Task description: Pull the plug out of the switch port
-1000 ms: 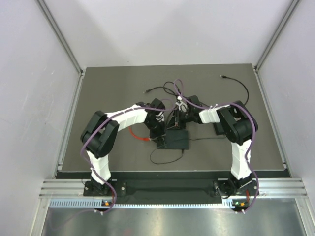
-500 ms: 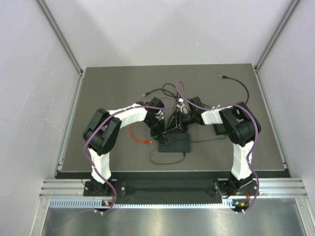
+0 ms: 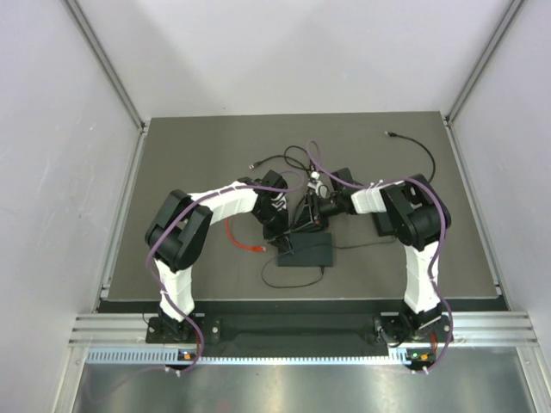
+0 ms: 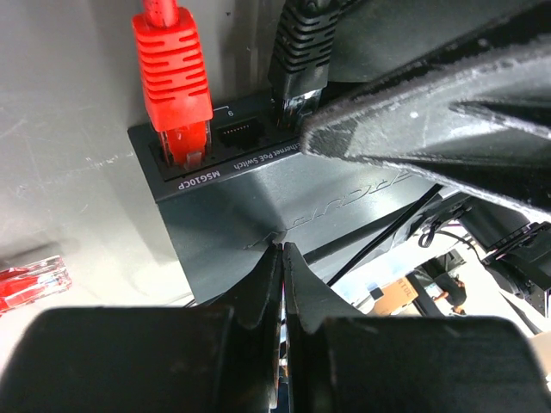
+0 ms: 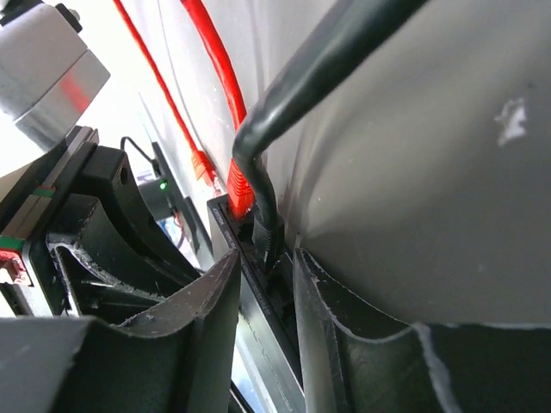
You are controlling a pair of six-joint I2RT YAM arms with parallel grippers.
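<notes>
The switch (image 4: 284, 215) is pinned under the clenched left gripper (image 4: 282, 258), while the black plug (image 5: 265, 232), seated in its port, is flanked by the parted right gripper (image 5: 267, 284) fingers.

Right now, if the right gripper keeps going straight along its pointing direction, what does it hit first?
Most likely the black plug seated in the switch: it sits dead ahead between the right gripper jaws, beside the red plug. Depth is unclear, so contact distance is uncertain.

A lab test cell: white panel walls (image 3: 52, 172), aluminium framing (image 3: 301, 331), grey table (image 3: 198, 146).
</notes>
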